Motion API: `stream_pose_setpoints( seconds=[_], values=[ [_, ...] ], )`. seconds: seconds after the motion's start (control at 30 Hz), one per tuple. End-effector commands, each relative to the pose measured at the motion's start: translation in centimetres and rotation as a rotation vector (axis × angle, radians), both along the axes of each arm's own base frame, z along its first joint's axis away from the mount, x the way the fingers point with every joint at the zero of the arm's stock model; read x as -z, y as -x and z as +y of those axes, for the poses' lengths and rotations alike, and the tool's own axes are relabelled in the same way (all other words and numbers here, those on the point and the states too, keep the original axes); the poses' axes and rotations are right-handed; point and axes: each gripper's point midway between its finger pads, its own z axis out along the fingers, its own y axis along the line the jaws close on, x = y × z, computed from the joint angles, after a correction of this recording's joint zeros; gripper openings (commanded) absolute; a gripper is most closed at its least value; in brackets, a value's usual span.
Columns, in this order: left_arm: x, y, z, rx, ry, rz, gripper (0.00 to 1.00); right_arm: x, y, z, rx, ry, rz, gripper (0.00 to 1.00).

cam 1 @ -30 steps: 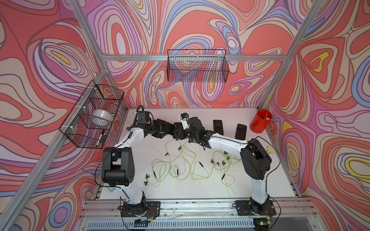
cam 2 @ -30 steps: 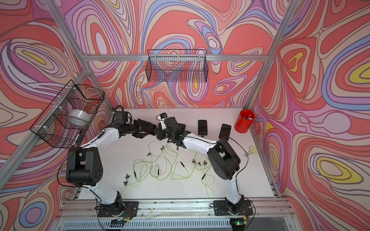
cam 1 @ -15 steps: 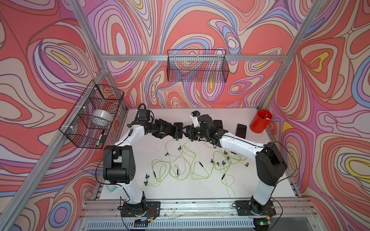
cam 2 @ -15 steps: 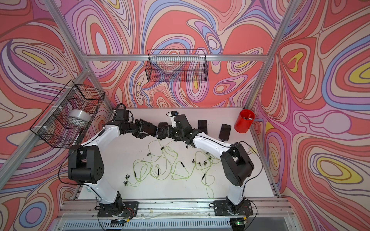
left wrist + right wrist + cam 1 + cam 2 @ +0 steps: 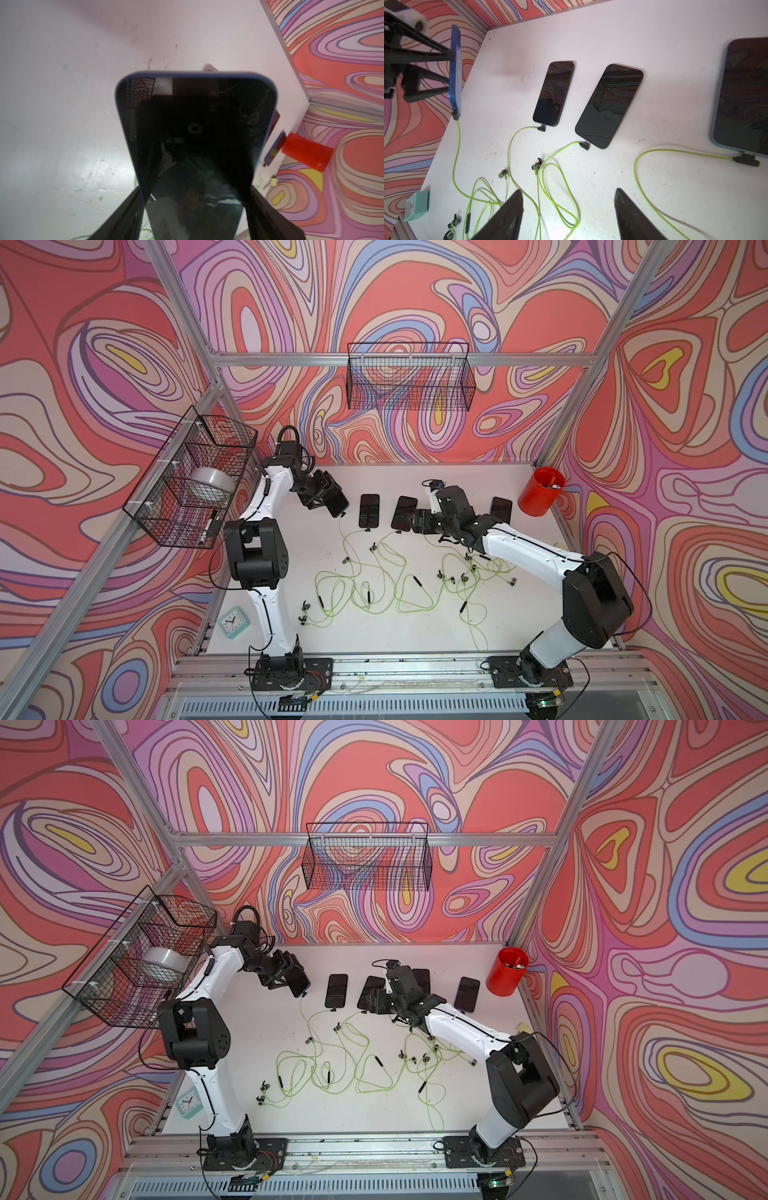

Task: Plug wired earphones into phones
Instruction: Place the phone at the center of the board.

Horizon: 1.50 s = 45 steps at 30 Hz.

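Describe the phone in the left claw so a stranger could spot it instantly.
Find the wire basket on the left wall; just beside it, the left claw grips a phone. Unlike the other phones lying flat in a row on the white table, this one is held in the air, its green cable dangling from the plug.

Swirling red-and-purple walls (image 5: 415, 290) with aluminium rails (image 5: 291, 359) surround a white tabletop (image 5: 415, 639); a wire basket (image 5: 409, 393) hangs at the back.

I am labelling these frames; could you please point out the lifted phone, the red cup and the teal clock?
lifted phone (image 5: 195, 145): left wrist view, middle of its dark screen.
red cup (image 5: 537, 502): in a top view, its outer wall.
teal clock (image 5: 233, 621): in a top view, its white face.
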Motion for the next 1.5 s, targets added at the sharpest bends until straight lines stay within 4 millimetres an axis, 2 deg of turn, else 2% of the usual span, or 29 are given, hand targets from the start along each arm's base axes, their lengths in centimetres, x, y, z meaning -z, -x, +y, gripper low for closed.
stream_pose_setpoints(
  seconds=[0.0, 0.13, 0.27, 0.33, 0.4, 0.5, 0.63, 0.83, 1.13, 1.23, 1.27, 1.33, 1.37, 1.47],
  values=[
    [0.4, 1.7, 1.4, 0.226, -0.124, 0.022, 0.00, -0.3, 0.5, -1.2, 0.030, 0.027, -0.011, 0.70],
    [0.9, 0.5, 2.7, 0.303, -0.189, 0.010, 0.00, 0.1, 0.9, -1.9, 0.041, 0.064, -0.003, 0.70],
    [3.1, -1.0, 7.7, 0.265, -0.466, 0.077, 0.00, 0.4, 1.4, -3.1, 0.057, 0.109, 0.003, 0.70],
    [3.9, -1.7, 9.8, 0.225, -0.548, 0.089, 0.00, 0.4, 1.7, -3.8, 0.069, 0.118, 0.004, 0.70],
    [4.3, -2.3, 11.0, 0.194, -0.569, 0.084, 0.00, 0.5, 1.9, -4.6, 0.086, 0.124, 0.006, 0.70],
    [5.2, -3.1, 11.8, 0.172, -0.544, 0.067, 0.00, 0.8, 2.2, -5.4, 0.106, 0.125, 0.012, 0.70],
    [7.0, -4.4, 11.6, 0.216, -0.554, 0.042, 0.00, 1.2, 2.4, -5.9, 0.118, 0.132, 0.022, 0.69],
    [9.7, -4.5, 11.1, 0.300, -0.651, 0.086, 0.00, 1.1, 2.4, -6.7, 0.144, 0.134, 0.038, 0.69],
    [13.6, -4.9, 7.7, 0.336, -0.587, 0.106, 0.03, 0.5, 2.0, -6.8, 0.160, 0.132, 0.022, 0.70],
    [14.5, -4.9, 7.2, 0.350, -0.589, 0.119, 0.06, 0.5, 2.0, -6.9, 0.165, 0.138, 0.021, 0.70],
    [14.6, -4.9, 7.2, 0.348, -0.587, 0.123, 0.10, 0.4, 1.9, -6.9, 0.168, 0.137, 0.021, 0.70],
    [14.8, -4.8, 7.1, 0.350, -0.580, 0.128, 0.27, 0.3, 1.8, -7.0, 0.179, 0.135, 0.017, 0.71],
    [14.9, -4.7, 7.1, 0.353, -0.579, 0.130, 0.37, 0.1, 1.7, -7.1, 0.180, 0.135, 0.013, 0.71],
    [14.4, -4.8, 6.9, 0.358, -0.575, 0.120, 0.77, -0.1, 1.3, -7.3, 0.188, 0.144, -0.001, 0.76]
  ],
)
